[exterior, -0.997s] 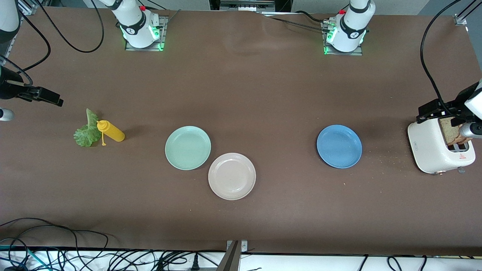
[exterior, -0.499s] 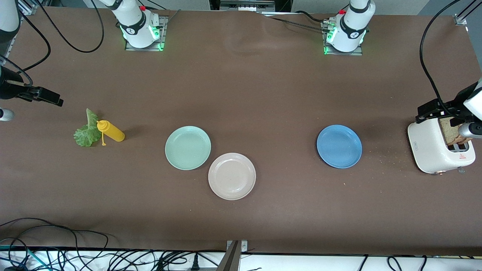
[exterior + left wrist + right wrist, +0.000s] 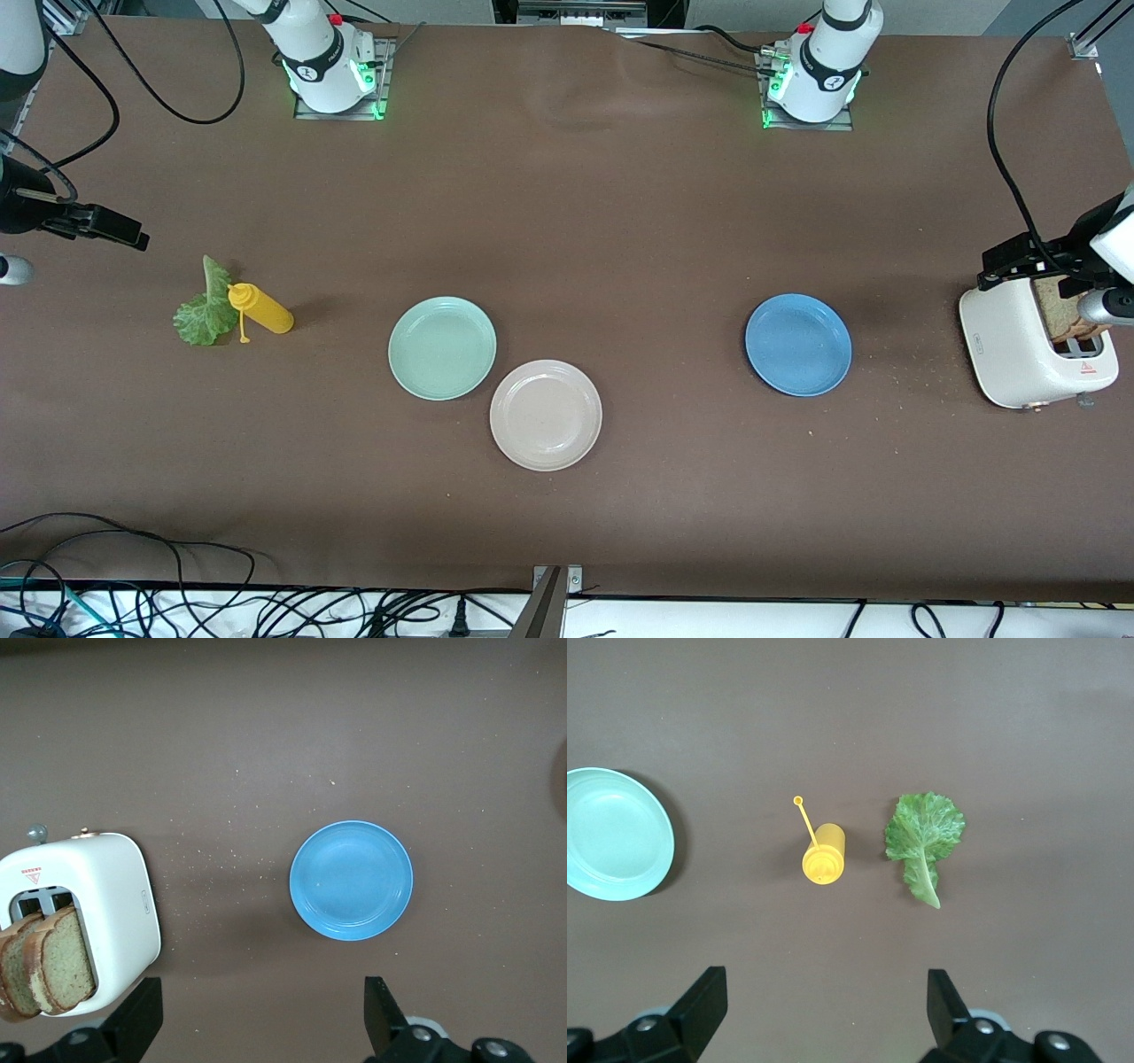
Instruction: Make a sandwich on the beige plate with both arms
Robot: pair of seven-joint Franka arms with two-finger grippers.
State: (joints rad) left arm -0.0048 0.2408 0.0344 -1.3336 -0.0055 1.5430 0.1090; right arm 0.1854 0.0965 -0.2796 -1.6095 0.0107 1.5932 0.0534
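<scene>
The bench (image 3: 620,221) carries a matte brown covering, with scattered crumbs near the toaster (image 3: 1019,350). Black cables run along its edge nearest the front camera.

The beige plate (image 3: 546,415) is round with a raised rim and lies flat near mid-bench, close to the mint-green plate (image 3: 442,347). It is bare. The blue plate (image 3: 351,880) lies toward the left arm's end.

Speckled brown bread slices (image 3: 49,966) stand upright in the white toaster. The ruffled lettuce leaf (image 3: 924,842) lies flat beside the yellow squeeze bottle (image 3: 823,853).

The left claw (image 3: 261,1019) hangs over the toaster, fingers apart, empty. The right claw (image 3: 824,1014) waits at the right arm's end, fingers apart, empty.
</scene>
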